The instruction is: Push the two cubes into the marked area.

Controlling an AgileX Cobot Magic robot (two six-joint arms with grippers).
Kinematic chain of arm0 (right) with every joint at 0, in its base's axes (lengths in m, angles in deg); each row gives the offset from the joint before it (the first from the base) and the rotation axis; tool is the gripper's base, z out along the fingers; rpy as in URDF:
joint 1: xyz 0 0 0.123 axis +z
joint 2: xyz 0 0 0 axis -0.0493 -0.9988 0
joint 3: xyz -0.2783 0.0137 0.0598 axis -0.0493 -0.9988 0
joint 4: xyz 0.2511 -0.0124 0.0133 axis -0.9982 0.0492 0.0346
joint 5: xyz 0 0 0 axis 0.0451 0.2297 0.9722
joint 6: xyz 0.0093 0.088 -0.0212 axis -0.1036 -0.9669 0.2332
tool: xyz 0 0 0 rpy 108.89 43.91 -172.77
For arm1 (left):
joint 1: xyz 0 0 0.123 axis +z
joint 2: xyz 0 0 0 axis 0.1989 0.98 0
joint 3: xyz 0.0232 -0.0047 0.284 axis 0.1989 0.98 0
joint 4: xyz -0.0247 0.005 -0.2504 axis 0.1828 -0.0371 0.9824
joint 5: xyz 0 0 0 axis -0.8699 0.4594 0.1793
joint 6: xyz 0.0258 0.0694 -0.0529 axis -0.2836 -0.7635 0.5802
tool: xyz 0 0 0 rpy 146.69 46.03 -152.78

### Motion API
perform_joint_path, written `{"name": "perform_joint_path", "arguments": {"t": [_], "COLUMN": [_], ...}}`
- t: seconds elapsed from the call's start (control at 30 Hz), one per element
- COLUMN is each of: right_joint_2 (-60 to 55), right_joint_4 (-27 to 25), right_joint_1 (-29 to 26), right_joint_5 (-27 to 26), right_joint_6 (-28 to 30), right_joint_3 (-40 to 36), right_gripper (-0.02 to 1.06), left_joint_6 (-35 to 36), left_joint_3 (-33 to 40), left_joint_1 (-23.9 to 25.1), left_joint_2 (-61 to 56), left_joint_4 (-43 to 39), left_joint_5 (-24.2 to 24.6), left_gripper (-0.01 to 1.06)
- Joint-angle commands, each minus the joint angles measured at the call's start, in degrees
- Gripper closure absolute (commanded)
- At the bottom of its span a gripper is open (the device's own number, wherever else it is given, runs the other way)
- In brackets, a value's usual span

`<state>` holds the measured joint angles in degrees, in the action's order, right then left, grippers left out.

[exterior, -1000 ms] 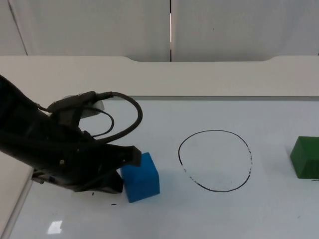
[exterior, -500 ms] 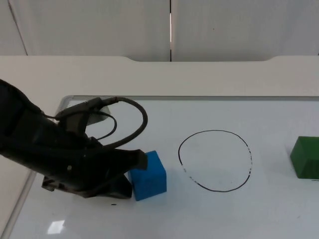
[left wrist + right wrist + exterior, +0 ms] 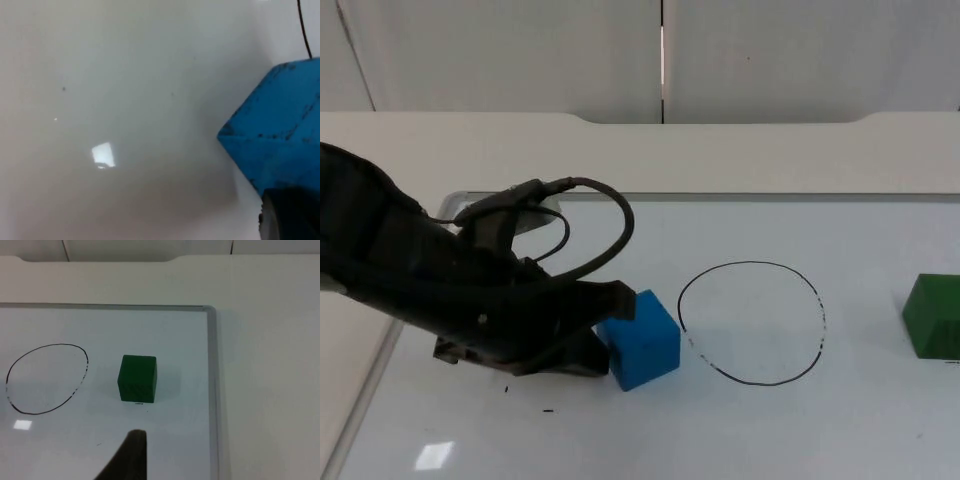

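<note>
A blue cube (image 3: 642, 340) lies on the whiteboard just left of the black drawn circle (image 3: 750, 263), its right corner nearly at the line. My left gripper (image 3: 595, 345) presses against the cube's left side; the left wrist view has the blue cube (image 3: 280, 145) close up against it. Far right on the board rests a green cube (image 3: 932, 315), well outside the circle. In the right wrist view my right gripper (image 3: 131, 455) waits high above the table, well away from the green cube (image 3: 137, 378), with the circle (image 3: 50, 344) off to one side.
The whiteboard's grey rim (image 3: 212, 390) runs close beside the green cube, with plain table beyond it. The board's left corner (image 3: 450, 205) sits under the left arm. Small black pen marks (image 3: 548, 410) dot the board near the front.
My left arm has swept right, pushing the blue cube along the board toward the circle. The green cube and circle have not moved.
</note>
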<state>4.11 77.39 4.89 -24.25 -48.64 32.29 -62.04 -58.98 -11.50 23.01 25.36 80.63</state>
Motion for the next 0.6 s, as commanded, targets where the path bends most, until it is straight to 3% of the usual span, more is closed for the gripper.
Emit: {"name": "perform_joint_path", "arguments": {"t": [0.0,0.57], "right_joint_2": [0.2,0.2], "right_joint_4": [0.0,0.0], "right_joint_1": [-0.4,-0.4], "right_joint_5": [-0.4,-0.4], "right_joint_6": [0.3,0.3], "right_joint_3": [0.0,0.0], "right_gripper": [-0.01,-0.01], "left_joint_6": [-0.4,-3.9], "left_joint_3": [-0.6,-2.6], "left_joint_1": [-0.4,-0.4], "left_joint_2": [0.0,1.3], "left_joint_4": [0.7,0.7], "left_joint_5": [-0.3,-0.5], "left_gripper": [1.05,1.05]}}
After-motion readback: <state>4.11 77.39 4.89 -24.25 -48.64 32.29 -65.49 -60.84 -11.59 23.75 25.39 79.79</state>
